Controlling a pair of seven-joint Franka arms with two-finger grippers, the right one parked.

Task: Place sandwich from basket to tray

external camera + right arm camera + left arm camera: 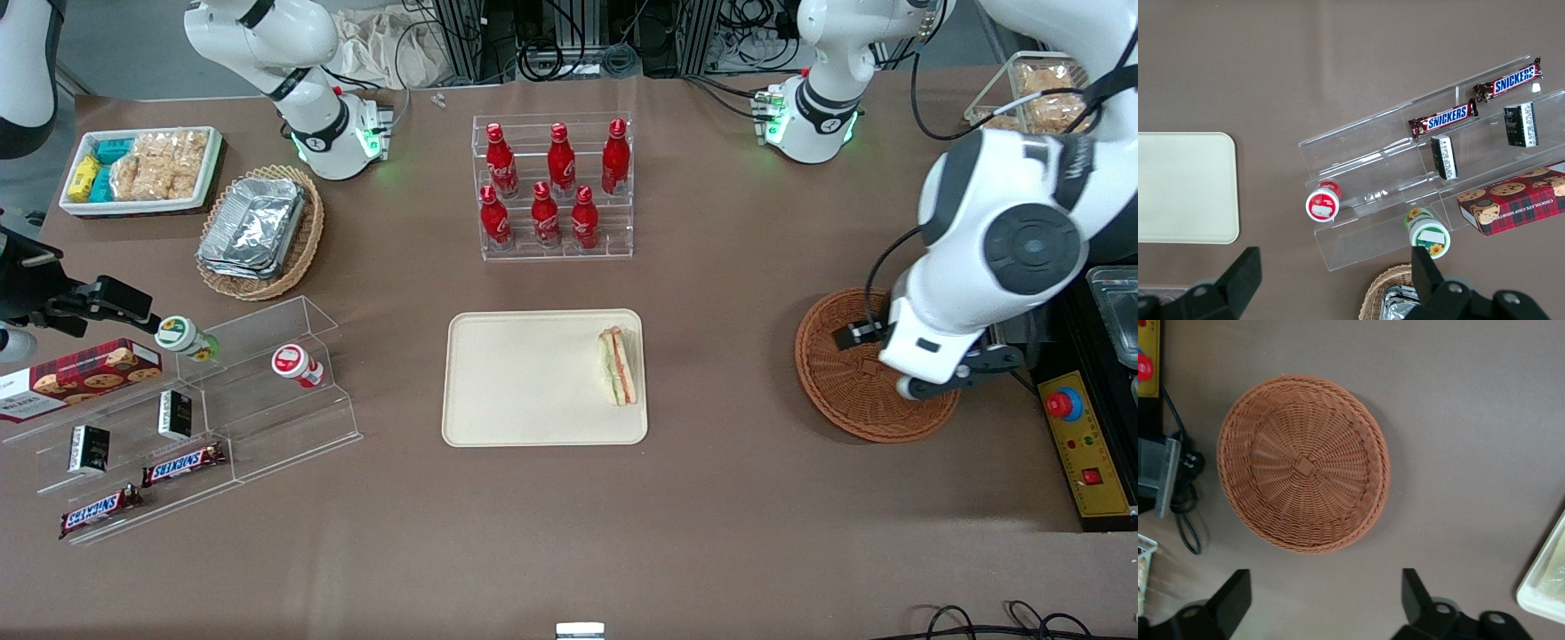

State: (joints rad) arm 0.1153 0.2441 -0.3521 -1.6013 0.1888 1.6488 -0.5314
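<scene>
Already, in the front view, the sandwich (618, 365) lies on the tray (524, 382) at its edge nearest the basket (831, 373); it rests wholly inside the rim. From the left wrist, the gripper (1325, 603) hangs spread and empty above the bare basket (1303, 463)

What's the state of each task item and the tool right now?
sandwich: lying on the tray, at its edge toward the working arm.
tray: flat on the table, holds only the sandwich.
basket: empty, upright on the table.
tool: open, holding nothing, above the basket.
</scene>
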